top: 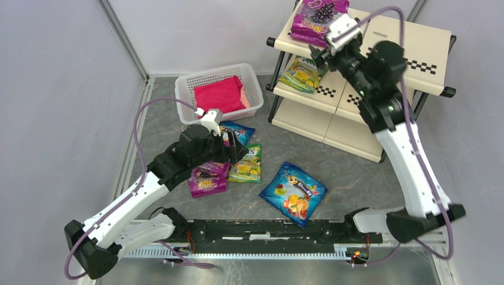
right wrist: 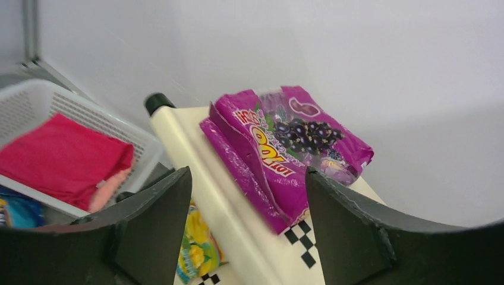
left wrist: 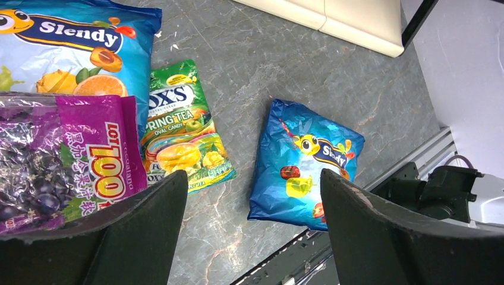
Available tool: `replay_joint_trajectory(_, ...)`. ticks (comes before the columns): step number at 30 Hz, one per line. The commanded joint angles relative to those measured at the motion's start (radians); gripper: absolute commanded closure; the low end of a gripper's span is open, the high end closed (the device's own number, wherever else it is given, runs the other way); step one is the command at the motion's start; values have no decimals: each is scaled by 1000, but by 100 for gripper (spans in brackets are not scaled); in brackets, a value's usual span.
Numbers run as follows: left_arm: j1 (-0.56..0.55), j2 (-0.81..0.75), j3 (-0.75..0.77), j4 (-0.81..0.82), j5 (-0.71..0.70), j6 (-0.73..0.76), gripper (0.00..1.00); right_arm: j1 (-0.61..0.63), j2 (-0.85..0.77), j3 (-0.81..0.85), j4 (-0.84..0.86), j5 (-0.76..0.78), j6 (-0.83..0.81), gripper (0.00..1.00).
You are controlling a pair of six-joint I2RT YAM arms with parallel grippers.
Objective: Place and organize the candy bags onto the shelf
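The cream shelf (top: pixel 416 41) stands at the back right. Two purple grape bags (top: pixel 318 21) lie stacked on its top tier, and a green-yellow lemon bag (top: pixel 301 74) lies on the middle tier. My right gripper (top: pixel 319 58) is open and empty, just in front of the top tier's edge; the right wrist view shows the purple bags (right wrist: pixel 285 148) beyond its fingertips (right wrist: pixel 246 237). My left gripper (top: pixel 235 148) is open and empty above loose bags on the table: a purple one (left wrist: pixel 59 160), a green one (left wrist: pixel 184 130), a blue one (left wrist: pixel 71 47). Another blue bag (top: pixel 293 193) lies apart.
A white lattice basket (top: pixel 196 80) holding a pink folded cloth (top: pixel 220 95) stands at the back centre, left of the shelf. A metal rail runs along the table's left side, and the arm bases sit on the black bar at the near edge.
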Motion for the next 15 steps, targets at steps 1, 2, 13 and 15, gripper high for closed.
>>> replay_joint_trajectory(1, 4, -11, 9, 28, 36, -7, 12, 18, -161, -68, 28, -117, 170, 22)
replay_joint_trajectory(2, 4, -10, 9, 27, 42, -9, 12, 22, -183, -109, 39, -154, 222, 21)
replay_joint_trajectory(13, 2, 14, -121, 147, 282, -160, 11, 154, -444, -767, 170, -401, 464, 15)
replay_joint_trajectory(15, -3, 46, -171, 216, 358, -210, 12, 166, -481, -873, 143, -369, 494, 15)
